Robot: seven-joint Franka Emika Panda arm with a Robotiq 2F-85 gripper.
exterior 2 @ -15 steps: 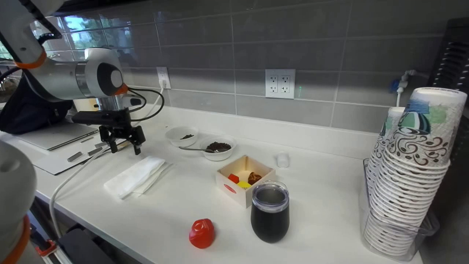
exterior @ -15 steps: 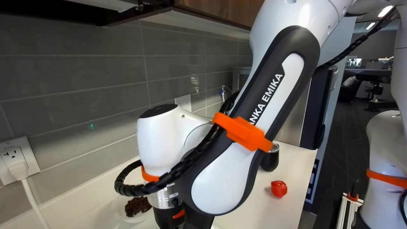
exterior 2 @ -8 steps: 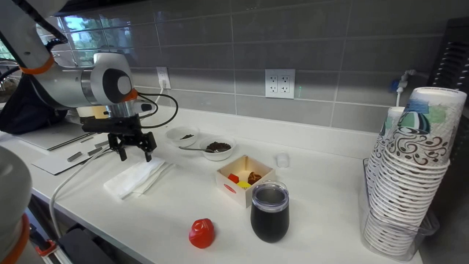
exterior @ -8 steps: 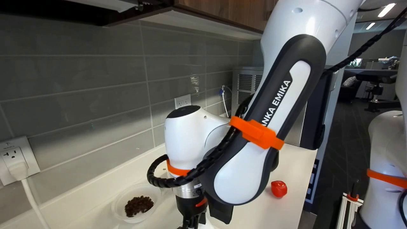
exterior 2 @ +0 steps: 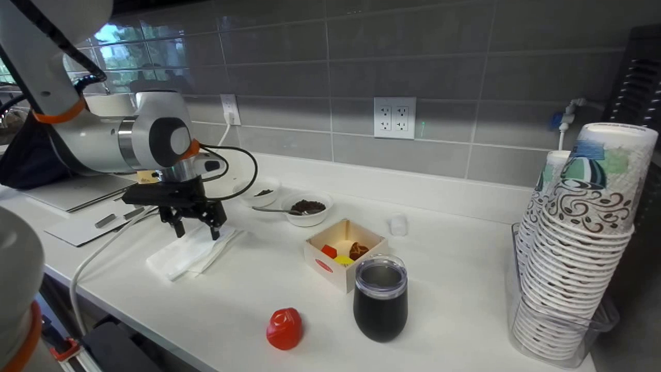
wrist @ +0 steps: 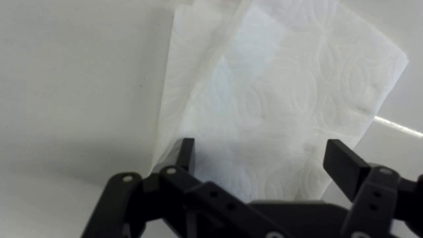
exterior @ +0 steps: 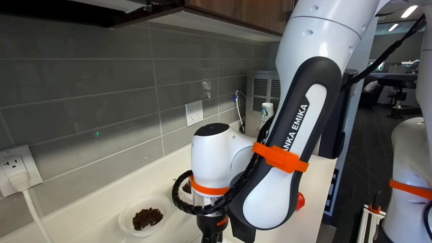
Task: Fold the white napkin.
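Note:
The white napkin (exterior 2: pixel 181 257) lies on the counter in layers, with an upper sheet set askew over a lower one. In the wrist view the napkin (wrist: pixel 274 89) fills the middle and shows an embossed pattern. My gripper (exterior 2: pixel 197 234) points down over the napkin's far end. In the wrist view the gripper (wrist: pixel 259 148) is open, with its fingers wide apart and napkin visible between them; nothing is held. I cannot tell whether the fingertips touch it. In an exterior view the gripper (exterior: pixel 212 238) is cut off by the lower edge and the napkin cannot be made out.
Two white bowls, one (exterior 2: pixel 307 221) with dark pieces and a spoon and a smaller-filled one (exterior 2: pixel 273 187), stand just beyond the napkin. A wooden box (exterior 2: pixel 333 275), a black tumbler (exterior 2: pixel 381 315), a red object (exterior 2: pixel 285 329) and stacked cups (exterior 2: pixel 573 248) lie rightward. A white cable (exterior 2: pixel 95 253) runs at left.
The arm has moved across toward the napkin and come down; the gripper went from beside the napkin's far end to low over it. The napkin has not visibly moved.

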